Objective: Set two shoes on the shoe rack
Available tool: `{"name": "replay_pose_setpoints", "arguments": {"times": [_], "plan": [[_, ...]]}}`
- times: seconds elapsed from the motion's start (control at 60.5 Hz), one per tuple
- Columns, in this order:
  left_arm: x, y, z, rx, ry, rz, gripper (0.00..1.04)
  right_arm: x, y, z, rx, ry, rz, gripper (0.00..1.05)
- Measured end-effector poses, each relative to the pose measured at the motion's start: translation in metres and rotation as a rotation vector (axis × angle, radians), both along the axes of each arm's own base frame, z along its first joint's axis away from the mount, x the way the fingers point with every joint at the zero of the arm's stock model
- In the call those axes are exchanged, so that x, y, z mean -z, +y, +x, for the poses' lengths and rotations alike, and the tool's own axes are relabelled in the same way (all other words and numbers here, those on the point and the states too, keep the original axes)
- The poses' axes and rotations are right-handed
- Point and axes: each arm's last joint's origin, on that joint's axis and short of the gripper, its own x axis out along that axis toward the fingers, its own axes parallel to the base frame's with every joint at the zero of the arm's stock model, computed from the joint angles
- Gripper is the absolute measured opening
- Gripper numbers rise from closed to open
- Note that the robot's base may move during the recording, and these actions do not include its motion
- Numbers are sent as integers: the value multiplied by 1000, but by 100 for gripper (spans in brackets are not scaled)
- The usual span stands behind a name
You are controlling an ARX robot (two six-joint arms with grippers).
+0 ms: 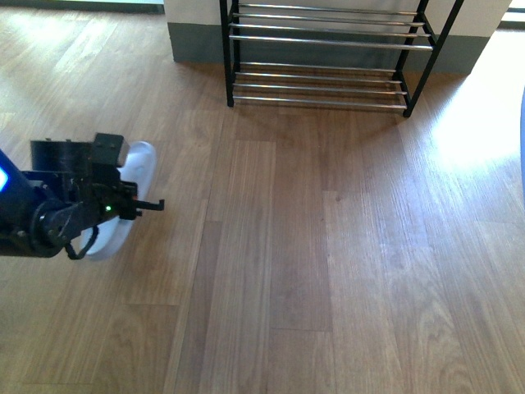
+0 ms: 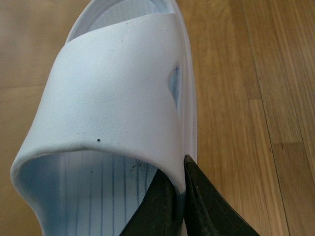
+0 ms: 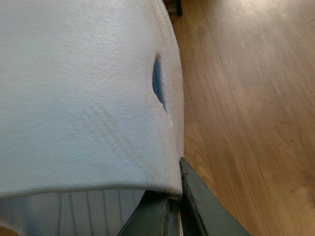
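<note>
Home entryway prob, wood plank floor [image 1: 328, 263], metal shoe rack [image 1: 324, 49] against wall base, sunlit patch

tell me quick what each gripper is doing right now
left gripper: shut on the strap edge of a pale-blue slide.
right gripper: shut on the other slide's strap.

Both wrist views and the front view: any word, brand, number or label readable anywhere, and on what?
None can be read.
Pale-blue slide held by the left gripper: plain strap, only dark specks and ribbed footbed lines.
Slide held by the right gripper: textured strap, no print.
Shoe rack and left arm: no legible marking; a small green light only.
</note>
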Motion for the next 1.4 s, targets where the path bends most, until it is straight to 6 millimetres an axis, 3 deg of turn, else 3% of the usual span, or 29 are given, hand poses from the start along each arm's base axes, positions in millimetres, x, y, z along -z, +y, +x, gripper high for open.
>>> {"name": "replay_pose_setpoints", "arguments": {"times": [0.083,0.149,0.182,0.264,0.38,0.578,0.744,0.859,0.975,1.404], "plan": [[-58,-23,-42,20,8,32,2,0,0,0,1,0,0,1],[-118,-44,-75,102,-50,25,2,0,1,0,-10,0,4,1],[-134,-48,-85,125,-71,16,2,0,1,0,-10,0,4,1],[-153,-46,-100,131,-88,14,2,0,0,0,1,1,-1,1],[-180,-26,-128,45,-79,78,2,0,0,0,-3,0,1,1],[-227,-23,-154,13,-169,141,2,0,0,0,-4,0,2,1],[-274,-19,-198,-74,-278,206,2,0,0,0,-3,0,1,1],[-289,-16,-227,-129,-312,222,2,0,0,0,-3,0,1,1],[-290,-17,-248,-155,-305,217,2,0,0,0,-3,0,1,1],[-291,-18,-250,-158,-314,198,2,0,0,0,-3,0,1,1]]}}
